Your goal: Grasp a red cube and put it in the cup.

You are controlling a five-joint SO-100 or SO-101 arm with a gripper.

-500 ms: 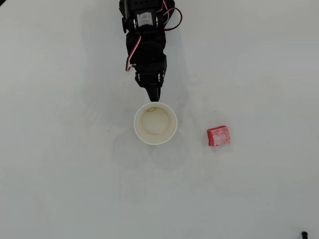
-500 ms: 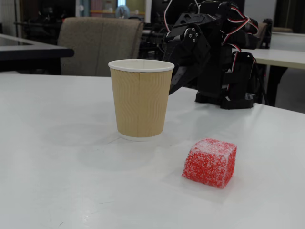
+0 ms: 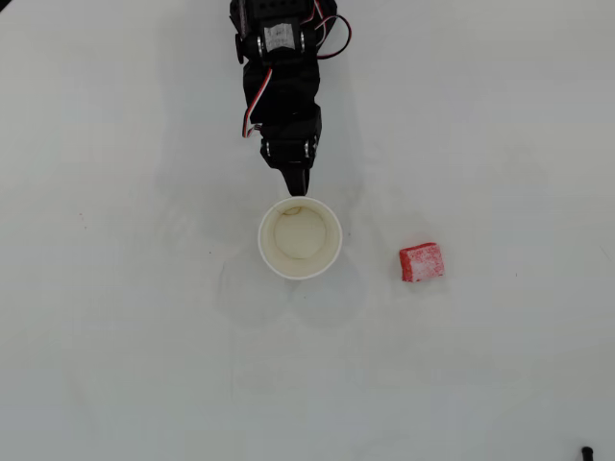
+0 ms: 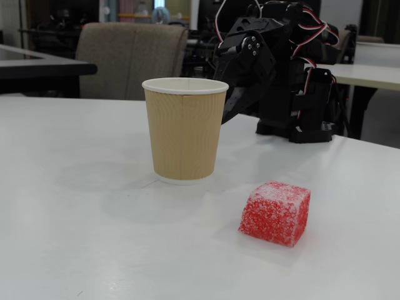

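One red cube (image 3: pixel 422 261) sits right of centre, apart from the cup (image 3: pixel 299 271); the gripper (image 3: pixel 296 187) hangs low just behind the cup, fingers' spread unclear.

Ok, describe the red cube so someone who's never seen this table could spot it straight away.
Start at the white table and find the paper cup standing upright near its middle, just in front of the black arm's claw. In the overhead view the red cube lies to the cup's right, apart from it. It is the only red thing there, small, blocky and dusted with whitish patches.
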